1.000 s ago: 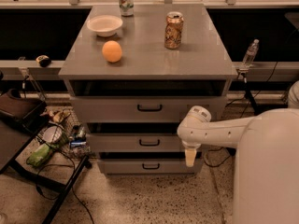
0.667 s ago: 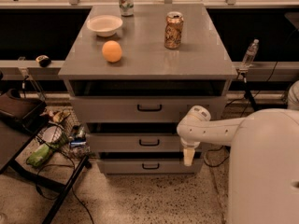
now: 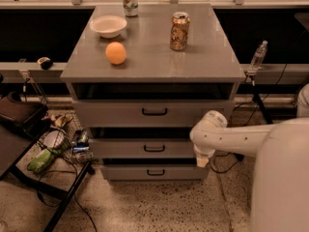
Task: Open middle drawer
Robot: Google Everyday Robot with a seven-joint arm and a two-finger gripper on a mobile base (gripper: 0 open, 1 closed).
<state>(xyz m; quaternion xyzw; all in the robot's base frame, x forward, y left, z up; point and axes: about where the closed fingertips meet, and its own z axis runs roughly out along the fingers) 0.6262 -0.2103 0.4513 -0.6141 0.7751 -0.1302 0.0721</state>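
Claw (image 3: 203, 161) hangs by right end of middle drawer (image 3: 126, 149).

Cabinet top (image 3: 212, 57) — white bowl (image 3: 108, 25), orange (image 3: 116, 52), brown can (image 3: 179, 31); water bottle (image 3: 258, 56) beside the cabinet.

We see a smooth grey counter (image 3: 207, 57) with a soft sheen, and on it a shiny metal soda can (image 3: 179, 31). The middle drawer (image 3: 120, 149) has a matt grey front and a black bar handle (image 3: 154, 148). The pincer (image 3: 203, 161), pale and smooth like plastic, hangs just beside that drawer's right end. The floor (image 3: 145, 207) looks like speckled stone.
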